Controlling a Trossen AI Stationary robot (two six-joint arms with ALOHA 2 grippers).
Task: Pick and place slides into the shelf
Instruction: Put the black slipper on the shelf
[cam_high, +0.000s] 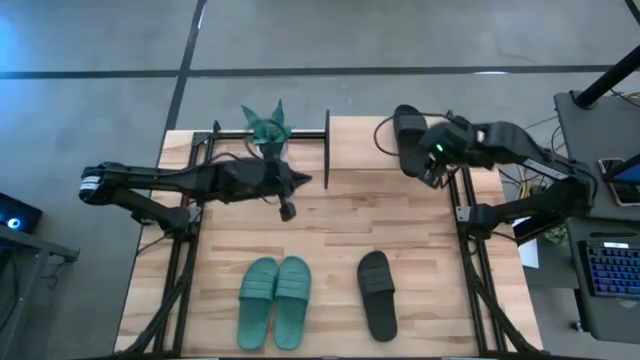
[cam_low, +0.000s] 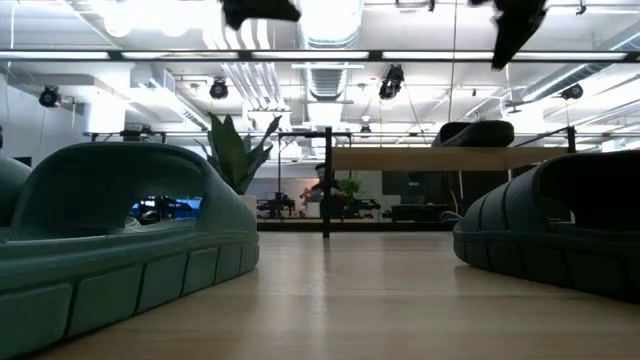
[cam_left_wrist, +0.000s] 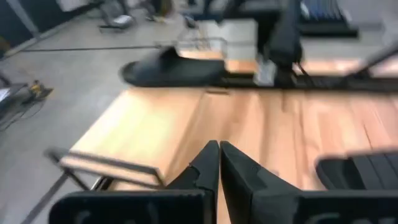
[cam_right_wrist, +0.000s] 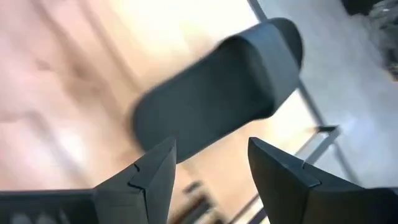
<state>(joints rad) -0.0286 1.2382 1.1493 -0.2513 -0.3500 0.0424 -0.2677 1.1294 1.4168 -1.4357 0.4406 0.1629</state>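
One black slide (cam_high: 410, 140) lies on its sole on the shelf's light top board (cam_high: 365, 150) at the table's far right, and also shows in the low view (cam_low: 478, 133). The other black slide (cam_high: 377, 295) and the teal pair (cam_high: 275, 300) lie flat on the table near its near edge. My right gripper (cam_high: 428, 172) hovers open beside the shelved slide (cam_right_wrist: 217, 93), its fingers (cam_right_wrist: 155, 168) clear of it. My left gripper (cam_high: 288, 210) is shut and empty (cam_left_wrist: 219, 163), raised over the table's middle.
A green artificial plant (cam_high: 268, 125) stands at the far edge, left of the shelf's black middle post (cam_high: 327, 150). Bare tabletop (cam_high: 330, 240) lies between the shelf and the slides at the near edge. A keyboard (cam_high: 612, 268) sits off the table's right.
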